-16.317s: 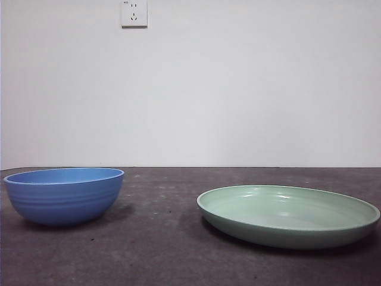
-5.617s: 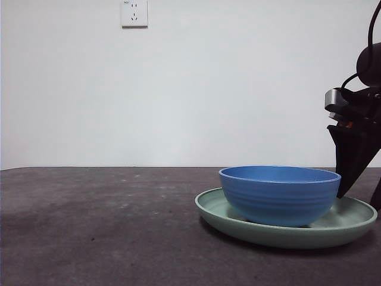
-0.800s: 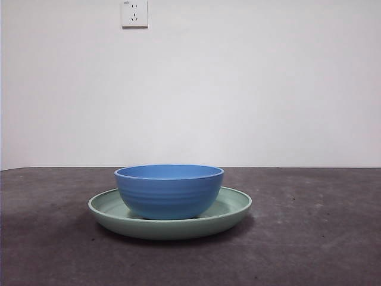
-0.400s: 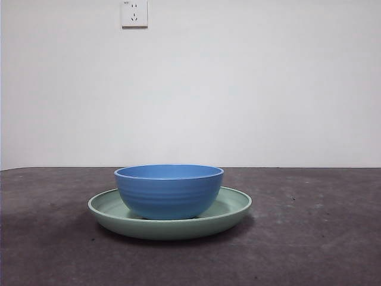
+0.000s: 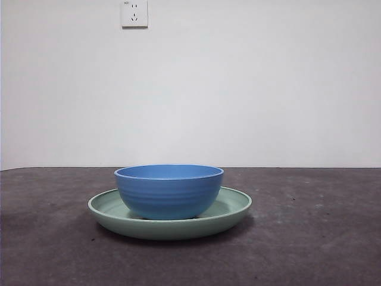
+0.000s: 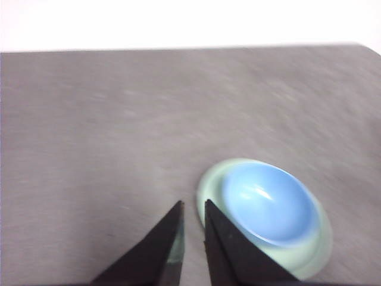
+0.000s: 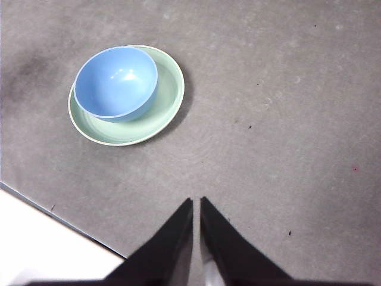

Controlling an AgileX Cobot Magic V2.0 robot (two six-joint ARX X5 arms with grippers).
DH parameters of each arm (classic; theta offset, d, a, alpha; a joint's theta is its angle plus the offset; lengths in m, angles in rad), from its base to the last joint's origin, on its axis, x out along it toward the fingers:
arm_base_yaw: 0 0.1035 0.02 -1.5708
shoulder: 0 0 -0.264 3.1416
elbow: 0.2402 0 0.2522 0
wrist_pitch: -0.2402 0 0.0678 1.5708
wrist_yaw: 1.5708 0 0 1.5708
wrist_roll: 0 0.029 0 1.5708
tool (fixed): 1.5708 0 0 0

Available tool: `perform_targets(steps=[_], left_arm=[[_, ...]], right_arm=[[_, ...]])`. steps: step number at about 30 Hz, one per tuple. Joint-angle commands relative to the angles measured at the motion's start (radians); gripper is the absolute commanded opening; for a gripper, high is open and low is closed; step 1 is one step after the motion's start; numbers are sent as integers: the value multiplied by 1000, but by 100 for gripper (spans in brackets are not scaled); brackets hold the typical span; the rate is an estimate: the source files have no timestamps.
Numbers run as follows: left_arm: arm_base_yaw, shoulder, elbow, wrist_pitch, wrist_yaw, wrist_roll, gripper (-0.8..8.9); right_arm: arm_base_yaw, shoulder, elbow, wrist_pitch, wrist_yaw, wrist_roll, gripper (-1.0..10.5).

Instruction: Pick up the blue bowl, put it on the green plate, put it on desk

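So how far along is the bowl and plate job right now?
It looks finished. The blue bowl sits inside the green plate, and the plate rests flat on the desk. Nothing is in hand: the left gripper and right gripper are both up off the desk, their fingers near together and gripping nothing. Nothing visible remains to do.

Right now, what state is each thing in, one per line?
blue bowl: upright, empty, sitting in the plate, off-centre.
green plate: flat on the desk, carrying the bowl.
desk: bears the plate.
left end effector: raised, nearly shut, holding nothing.
right end effector: raised, nearly shut, holding nothing.
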Motion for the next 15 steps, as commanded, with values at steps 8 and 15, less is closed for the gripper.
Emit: perform_targets(steps=[8,15], left_arm=[[135,-242,-417,340,-6,105,55],[182,-345,-667,540,-59,105,55]], right_arm=[[5,5,13,8,1,-4,16],[5,5,13,8,1,-4,16]])
